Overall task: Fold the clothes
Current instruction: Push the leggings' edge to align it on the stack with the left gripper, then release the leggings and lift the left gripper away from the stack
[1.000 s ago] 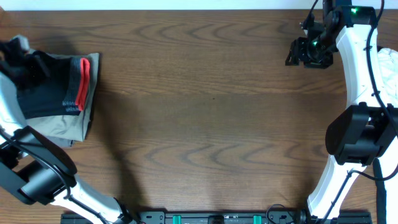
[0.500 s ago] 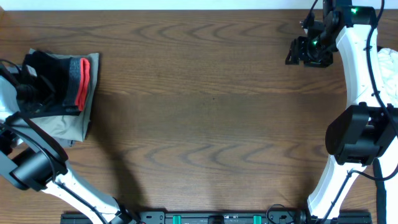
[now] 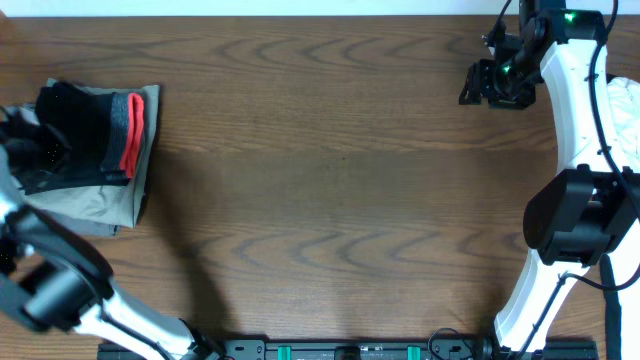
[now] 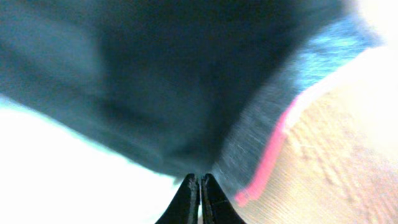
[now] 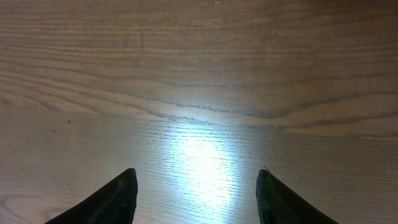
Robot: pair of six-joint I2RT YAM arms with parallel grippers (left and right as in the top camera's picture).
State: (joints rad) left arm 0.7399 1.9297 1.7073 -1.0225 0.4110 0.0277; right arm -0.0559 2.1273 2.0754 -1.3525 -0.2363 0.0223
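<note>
The black pants [image 3: 85,130] lie folded at the far left, grey waistband with a red-orange edge [image 3: 132,135] facing right, on top of tan trousers [image 3: 105,200]. My left gripper [image 3: 28,150] is at the pants' left edge, blurred by motion. In the left wrist view its jaws [image 4: 200,182] are pressed together with nothing seen between them, and the black fabric [image 4: 155,81] and the red-orange edge [image 4: 267,162] lie just ahead. My right gripper [image 3: 480,85] is open and empty over bare wood at the far right; its fingers [image 5: 196,193] are spread wide.
The wooden table [image 3: 340,190] fills the overhead view. A white object [image 3: 628,120] sits at the right edge behind the right arm. The arm bases stand along the front edge.
My left arm has shifted slightly toward the front edge, still over the left part of the black pants on the tan trousers. The right arm has not moved.
</note>
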